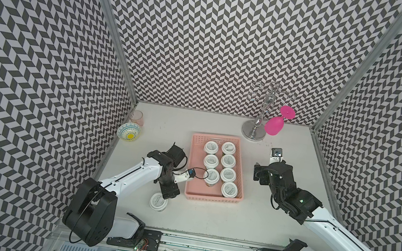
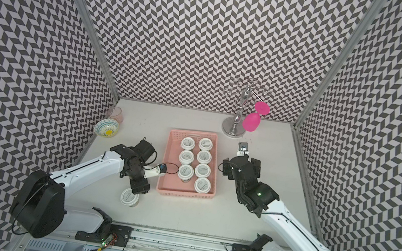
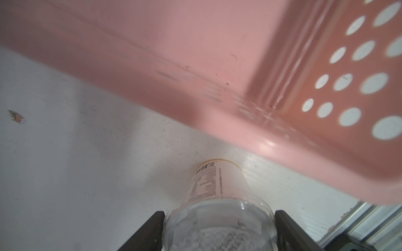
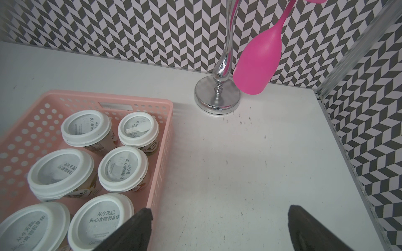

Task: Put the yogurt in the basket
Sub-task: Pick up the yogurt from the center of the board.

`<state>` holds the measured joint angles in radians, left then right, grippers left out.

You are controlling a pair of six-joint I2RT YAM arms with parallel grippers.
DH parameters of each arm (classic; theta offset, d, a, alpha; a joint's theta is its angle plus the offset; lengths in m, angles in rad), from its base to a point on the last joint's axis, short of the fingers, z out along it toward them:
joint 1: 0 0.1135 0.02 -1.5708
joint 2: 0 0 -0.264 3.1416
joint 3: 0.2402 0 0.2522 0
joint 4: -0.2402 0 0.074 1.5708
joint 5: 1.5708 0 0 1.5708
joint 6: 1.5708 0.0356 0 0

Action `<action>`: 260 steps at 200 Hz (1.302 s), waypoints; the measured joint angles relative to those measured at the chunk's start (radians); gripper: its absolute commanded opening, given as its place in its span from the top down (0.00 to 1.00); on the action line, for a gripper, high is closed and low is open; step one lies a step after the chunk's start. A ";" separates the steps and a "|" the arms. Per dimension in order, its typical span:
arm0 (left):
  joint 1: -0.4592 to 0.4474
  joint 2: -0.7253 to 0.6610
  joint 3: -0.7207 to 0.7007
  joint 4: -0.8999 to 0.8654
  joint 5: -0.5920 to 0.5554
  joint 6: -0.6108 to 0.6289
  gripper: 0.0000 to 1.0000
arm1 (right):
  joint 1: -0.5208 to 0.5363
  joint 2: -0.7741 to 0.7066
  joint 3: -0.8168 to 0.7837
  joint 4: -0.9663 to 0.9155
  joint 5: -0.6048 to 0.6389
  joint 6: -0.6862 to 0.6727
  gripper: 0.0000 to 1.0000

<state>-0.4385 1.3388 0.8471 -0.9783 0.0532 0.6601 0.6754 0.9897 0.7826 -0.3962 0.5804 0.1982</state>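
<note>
Basket: pale-pink perforated plastic basket [image 1: 211, 200], mid-bench [image 1: 261, 217], long side running front to back.
In basket: seven white-lidded round yogurt cups [image 1: 228, 160], upright, in two rows; three left, four right.
Loose cup: eighth yogurt cup [image 1: 158, 201] on the bench, off the basket's front-left corner, apart from it.
Left gripper [image 3: 218, 217]: beside the basket's left side, jaws either side of another, clear-topped cup.
Right gripper [image 4: 219, 217]: right of basket, over bare bench, jaws apart.
Left edge: patterned round ceramic bowl [image 1: 129, 132]; clear pinkish drinking glass [image 1: 136, 118] just behind it.
Rear right: chrome stemware stand [image 1: 253, 133] behind the basket's rear-right corner; magenta stemmed glass [image 1: 274, 126] hangs inverted at its right.
</note>
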 measured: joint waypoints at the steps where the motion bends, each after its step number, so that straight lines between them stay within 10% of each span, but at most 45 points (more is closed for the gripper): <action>1: 0.000 0.000 0.000 0.000 0.000 0.000 0.22 | 0.000 0.000 0.000 0.000 0.000 0.000 0.01; 260: 0.000 0.003 0.002 -0.011 -0.083 -0.003 0.11 | 0.000 0.006 0.000 0.000 0.007 0.000 0.00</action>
<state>-0.4389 1.3418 0.8494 -0.9890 -0.0299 0.6567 0.6754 0.9962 0.7822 -0.3962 0.5873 0.1982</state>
